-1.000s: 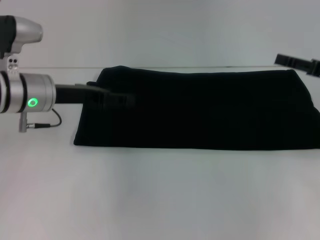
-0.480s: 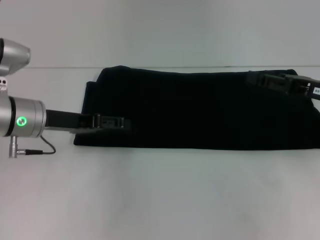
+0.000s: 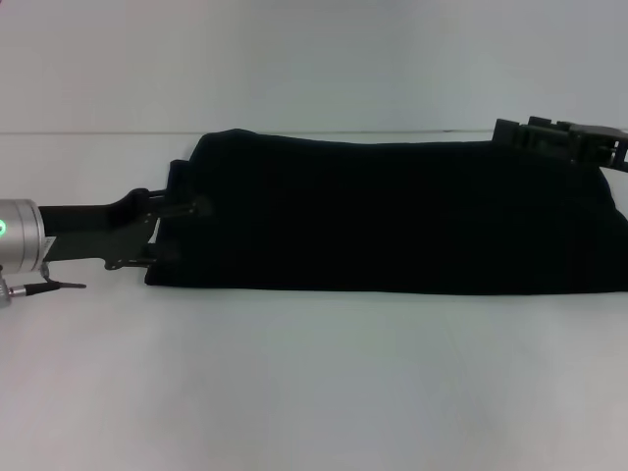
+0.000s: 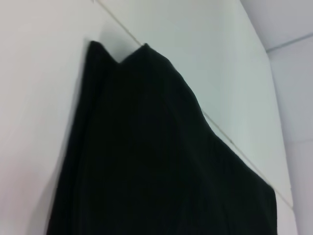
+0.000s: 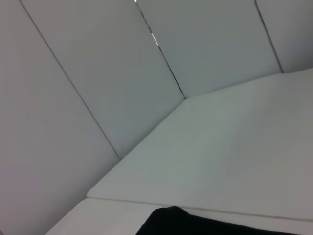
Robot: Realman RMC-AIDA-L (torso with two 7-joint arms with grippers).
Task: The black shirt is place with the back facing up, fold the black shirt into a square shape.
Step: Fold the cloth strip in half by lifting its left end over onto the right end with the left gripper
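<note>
The black shirt lies on the white table as a long flat band running across it, already folded lengthwise. It looks soft, light and limp, so it should sag and slide unless gripped through all layers at an end edge or corner. The left gripper sits at the shirt's left end, touching the edge; its fingers are open. The right gripper hovers at the far right corner, its state unclear. Bare table lies open in front and behind.
</note>
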